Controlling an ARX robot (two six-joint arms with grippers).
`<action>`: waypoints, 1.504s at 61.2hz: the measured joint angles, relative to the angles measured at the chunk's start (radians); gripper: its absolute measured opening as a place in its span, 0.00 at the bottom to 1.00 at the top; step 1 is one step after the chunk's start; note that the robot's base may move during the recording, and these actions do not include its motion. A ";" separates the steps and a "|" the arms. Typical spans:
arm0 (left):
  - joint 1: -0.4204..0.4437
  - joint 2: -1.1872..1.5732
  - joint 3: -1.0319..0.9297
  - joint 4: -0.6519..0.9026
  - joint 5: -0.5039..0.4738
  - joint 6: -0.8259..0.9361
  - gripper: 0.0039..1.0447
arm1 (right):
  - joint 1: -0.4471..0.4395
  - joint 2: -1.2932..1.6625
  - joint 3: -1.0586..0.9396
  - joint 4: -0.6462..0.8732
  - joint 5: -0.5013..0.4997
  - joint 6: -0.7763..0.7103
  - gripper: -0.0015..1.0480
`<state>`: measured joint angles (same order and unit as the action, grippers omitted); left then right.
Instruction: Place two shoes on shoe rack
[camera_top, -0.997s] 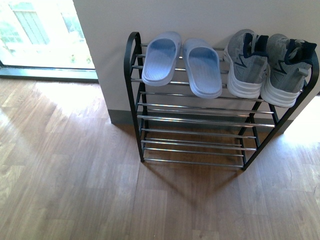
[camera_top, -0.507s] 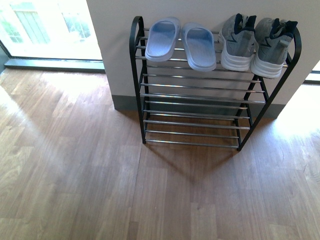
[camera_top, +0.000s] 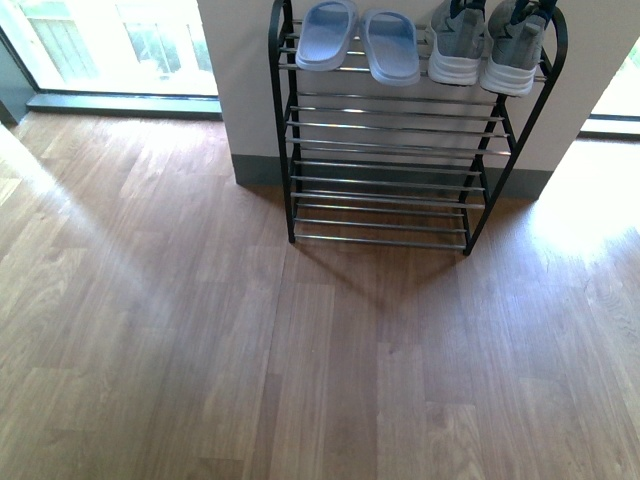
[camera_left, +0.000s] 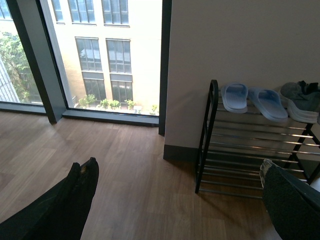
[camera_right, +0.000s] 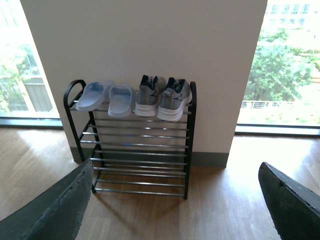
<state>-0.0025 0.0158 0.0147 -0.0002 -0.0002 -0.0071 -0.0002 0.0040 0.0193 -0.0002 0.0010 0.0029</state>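
While both pairs are sitting on the top shelf of the shoe rack, well ahead of the grippers, the right gripper and left gripper are hanging wide apart, holding nothing. I think nothing needs moving. The soft grey sneakers and smooth blue slides are resting on shiny bars.

The setting was a home or apartment entryway. A shoe rack stood against a plain white wall with a grey baseboard, on wood-plank flooring. Floor-to-ceiling windows flanked the wall, looking onto a neighbouring multi-storey building and trees, which suggested an upper-floor residence.
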 joint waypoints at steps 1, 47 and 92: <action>0.000 0.000 0.000 0.000 0.000 0.000 0.91 | 0.000 0.000 0.000 0.000 0.000 0.000 0.91; 0.000 0.000 0.000 0.000 0.000 0.000 0.91 | 0.000 -0.001 0.000 0.000 -0.001 0.000 0.91; 0.000 0.000 0.000 0.000 0.000 0.000 0.91 | 0.000 -0.001 0.000 0.000 0.000 0.000 0.91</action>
<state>-0.0025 0.0158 0.0147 -0.0002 0.0002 -0.0071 -0.0002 0.0029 0.0193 -0.0002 0.0006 0.0029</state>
